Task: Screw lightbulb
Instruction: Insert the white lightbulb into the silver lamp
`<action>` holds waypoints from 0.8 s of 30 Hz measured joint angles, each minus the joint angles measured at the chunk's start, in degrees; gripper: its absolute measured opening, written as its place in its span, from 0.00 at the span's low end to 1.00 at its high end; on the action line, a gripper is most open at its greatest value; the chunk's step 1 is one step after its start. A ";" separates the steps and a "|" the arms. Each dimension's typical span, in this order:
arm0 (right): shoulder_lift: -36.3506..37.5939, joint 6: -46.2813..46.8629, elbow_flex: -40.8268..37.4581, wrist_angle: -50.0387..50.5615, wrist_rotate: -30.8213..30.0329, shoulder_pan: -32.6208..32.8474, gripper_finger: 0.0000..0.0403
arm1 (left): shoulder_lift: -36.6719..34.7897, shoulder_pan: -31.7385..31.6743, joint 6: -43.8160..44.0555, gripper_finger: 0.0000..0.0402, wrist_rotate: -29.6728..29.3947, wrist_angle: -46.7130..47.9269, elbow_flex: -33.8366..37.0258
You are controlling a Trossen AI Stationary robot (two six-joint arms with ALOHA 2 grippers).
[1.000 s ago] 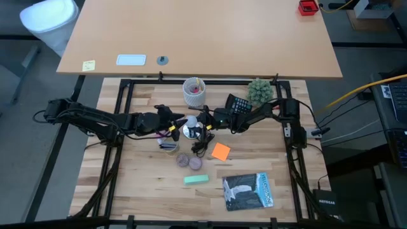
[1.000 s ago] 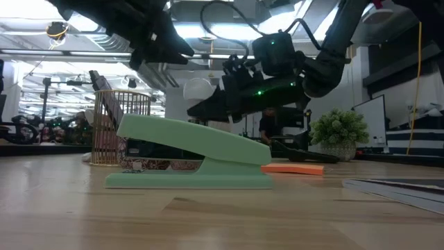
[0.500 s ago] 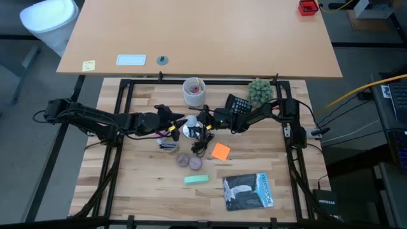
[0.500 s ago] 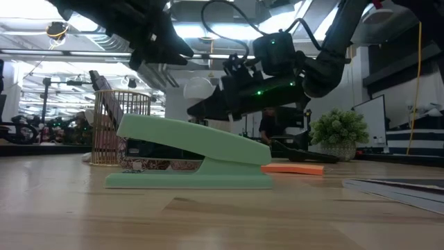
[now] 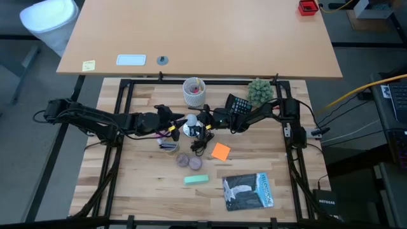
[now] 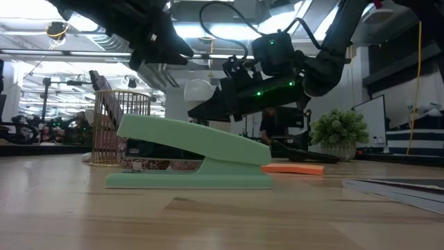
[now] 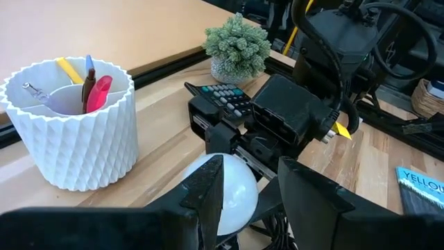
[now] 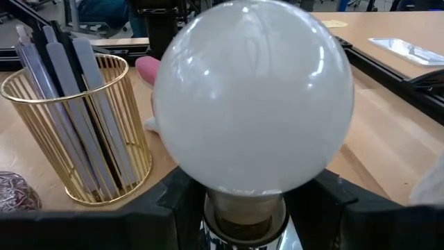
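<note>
While the right gripper (image 5: 199,121) stays clamped on the lamp socket under the lightbulb (image 8: 253,97) (barely shifted), the left gripper (image 5: 180,122) waits open-fingered; threading seems unfinished.

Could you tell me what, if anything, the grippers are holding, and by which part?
The right gripper holds the lamp by its socket, under the lightbulb; the left gripper holds nothing.

my arms: matte black, boxy links, black cables looped above; right pincer (image 6: 208,105) housing shows green lights, yellow tag.
</note>
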State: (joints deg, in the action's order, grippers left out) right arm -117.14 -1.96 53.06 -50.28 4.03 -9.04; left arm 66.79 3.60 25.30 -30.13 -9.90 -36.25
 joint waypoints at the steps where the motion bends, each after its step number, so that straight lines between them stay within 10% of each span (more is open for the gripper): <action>1: 0.00 0.00 0.00 0.04 0.00 0.01 0.44 | 0.01 0.00 0.00 0.32 0.00 -0.27 0.00; 24: 0.00 0.09 -0.04 0.22 0.02 0.02 0.44 | 9.00 -4.58 -3.21 0.32 0.40 -10.36 0.00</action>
State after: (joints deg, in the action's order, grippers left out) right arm -117.14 -1.87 53.01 -50.06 4.05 -9.02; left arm 75.79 -0.98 22.09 -29.73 -20.27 -36.25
